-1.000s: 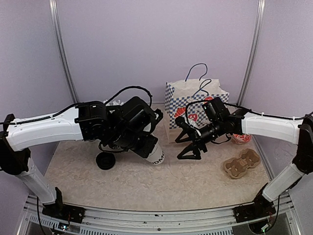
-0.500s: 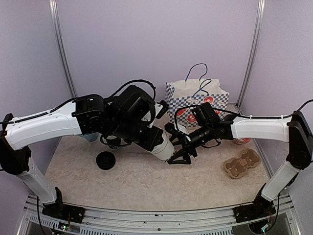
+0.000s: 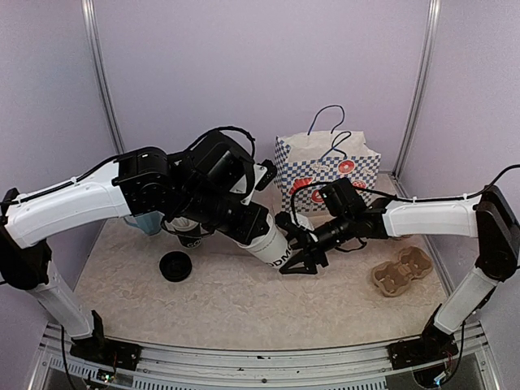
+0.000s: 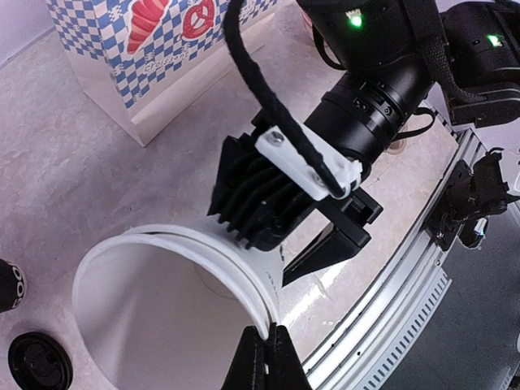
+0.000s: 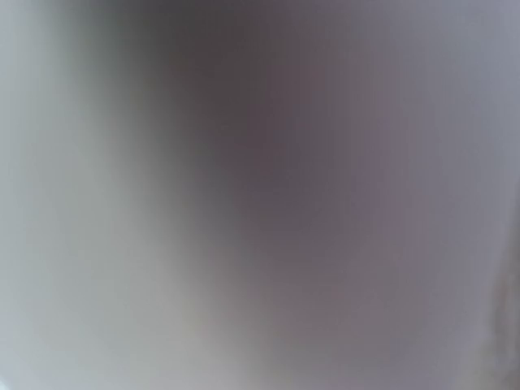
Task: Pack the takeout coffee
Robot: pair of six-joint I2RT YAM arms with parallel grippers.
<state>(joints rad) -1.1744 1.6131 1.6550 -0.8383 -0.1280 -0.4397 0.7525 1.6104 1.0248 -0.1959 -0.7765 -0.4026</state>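
Cup (image 3: 268, 242): white paper, black lettering near base. No lid on it; mouth open, interior plain white in left wrist view. Held tilted, base pointing down and toward right side of table (image 3: 244, 313), mouth facing back toward left arm. Left gripper (image 4: 264, 340) pinched on rim wall.

Lid (image 3: 175, 266): round, black plastic, flat on table, left of cup, well apart.
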